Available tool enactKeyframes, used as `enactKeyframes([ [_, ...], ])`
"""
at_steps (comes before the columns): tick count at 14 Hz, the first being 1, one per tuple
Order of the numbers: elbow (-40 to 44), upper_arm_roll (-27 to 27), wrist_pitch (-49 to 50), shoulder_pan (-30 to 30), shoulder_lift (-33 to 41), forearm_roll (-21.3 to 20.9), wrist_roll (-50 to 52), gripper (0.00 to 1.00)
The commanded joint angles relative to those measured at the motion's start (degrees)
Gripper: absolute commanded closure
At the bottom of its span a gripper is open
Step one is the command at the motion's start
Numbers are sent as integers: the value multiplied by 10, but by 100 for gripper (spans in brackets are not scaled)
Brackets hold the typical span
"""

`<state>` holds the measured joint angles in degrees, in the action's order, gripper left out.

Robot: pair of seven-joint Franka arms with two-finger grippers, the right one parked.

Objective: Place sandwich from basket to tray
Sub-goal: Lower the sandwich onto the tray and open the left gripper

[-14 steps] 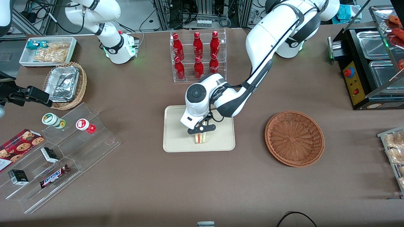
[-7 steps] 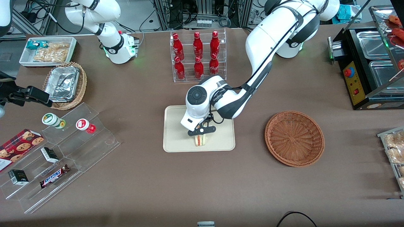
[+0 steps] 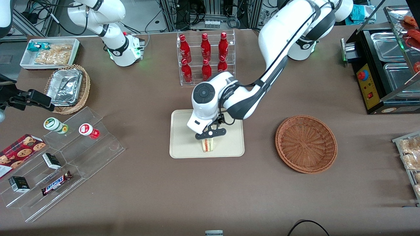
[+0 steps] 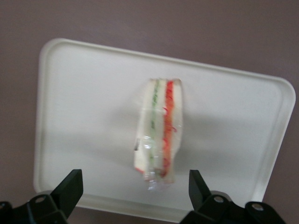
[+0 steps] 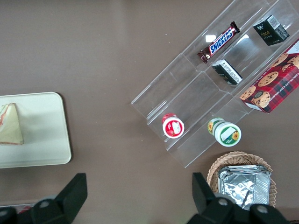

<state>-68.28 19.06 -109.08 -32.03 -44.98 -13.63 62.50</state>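
Brown cloth is covering the counter (image 3: 147,196) where we are working, and the reddish wicker basket (image 3: 306,143) is sitting bare toward the working arm's end. Near the counter's middle the cream tray (image 3: 183,144) is carrying the sandwich (image 3: 207,144), which is standing on edge close to the tray's rim nearest the front camera. We are judging the main risk to be the wedge tipping flat or sliding off that near rim, should a finger be clipping its wrapper as the arm is rising. Our claw (image 4: 135,196) is hanging just above the sandwich, fingers spread wide, gripping nothing and touching nothing.
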Motion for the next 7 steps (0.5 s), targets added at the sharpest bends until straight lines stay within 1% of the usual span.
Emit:
enactKeyframes([
  [1,-9,-17,60,11,54,-6,17,0],
  [3,-25,-15,84,46,81,-3,8,0],
  [5,-79,-11,73,86,117,-1,-10,0],
  [7,-122,-11,75,128,153,31,-81,0],
])
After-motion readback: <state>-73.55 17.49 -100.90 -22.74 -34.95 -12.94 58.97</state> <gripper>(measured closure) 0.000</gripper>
